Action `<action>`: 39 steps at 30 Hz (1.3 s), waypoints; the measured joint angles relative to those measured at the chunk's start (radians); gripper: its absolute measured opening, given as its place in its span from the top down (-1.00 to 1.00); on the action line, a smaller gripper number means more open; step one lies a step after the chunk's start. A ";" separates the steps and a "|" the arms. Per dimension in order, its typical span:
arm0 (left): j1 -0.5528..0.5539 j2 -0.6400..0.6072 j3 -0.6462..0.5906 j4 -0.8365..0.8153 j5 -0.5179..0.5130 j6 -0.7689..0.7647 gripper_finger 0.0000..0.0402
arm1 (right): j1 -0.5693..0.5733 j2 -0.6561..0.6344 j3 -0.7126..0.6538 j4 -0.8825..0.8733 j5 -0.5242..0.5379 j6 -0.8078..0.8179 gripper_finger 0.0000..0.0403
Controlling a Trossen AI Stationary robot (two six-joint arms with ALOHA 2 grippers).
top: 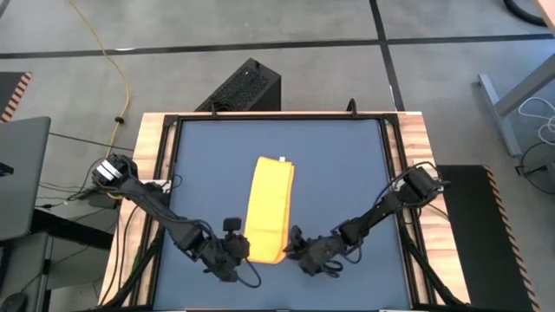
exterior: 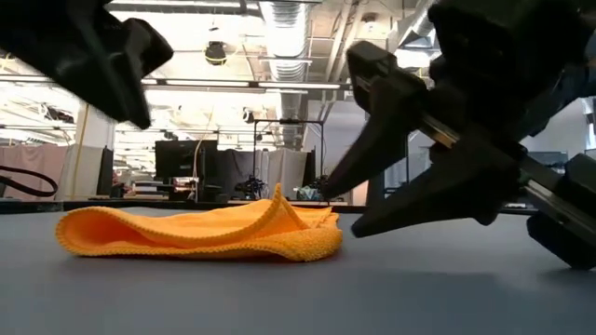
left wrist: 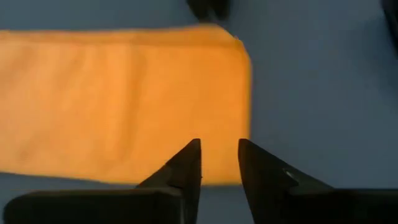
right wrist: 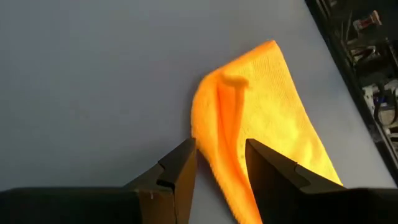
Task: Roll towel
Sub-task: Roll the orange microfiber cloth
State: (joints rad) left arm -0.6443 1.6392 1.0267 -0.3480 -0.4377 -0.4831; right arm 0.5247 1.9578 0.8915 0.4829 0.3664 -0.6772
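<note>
Towel (top: 270,208) count was one: a single yellow-orange cloth, folded into a long strip, lay flat near the middle of the dark blue table (top: 347,165), its one end close to the front edge. Two pincers flanked that end: the left gripper (top: 240,249) stood just beside it with fingers slightly apart and nothing between them. The right gripper (top: 295,247) sat opposite, parted around a raised fold of cloth without pinching it.

A lab or workshop hall: exposed ceiling ducts (exterior: 279,19) and strip lights upper centre, computer monitors (exterior: 177,160) on benches behind, concrete floor (top: 69,78) with cables.
</note>
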 joint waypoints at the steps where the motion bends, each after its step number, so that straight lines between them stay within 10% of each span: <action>1: -0.004 0.000 0.000 0.010 -0.028 0.001 0.45 | 0.000 0.007 0.020 -0.016 0.000 -0.011 0.19; 13: -0.008 0.000 0.000 0.006 -0.065 -0.009 0.31 | 0.012 0.005 0.120 -0.321 0.193 -0.039 0.19; 39: -0.012 -0.001 0.000 -0.022 -0.079 -0.010 0.31 | -0.024 0.074 0.158 -0.132 -0.032 0.071 0.19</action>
State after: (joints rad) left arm -0.6561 1.6383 1.0267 -0.3696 -0.5168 -0.4927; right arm 0.5007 2.0319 1.0498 0.3508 0.3343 -0.6059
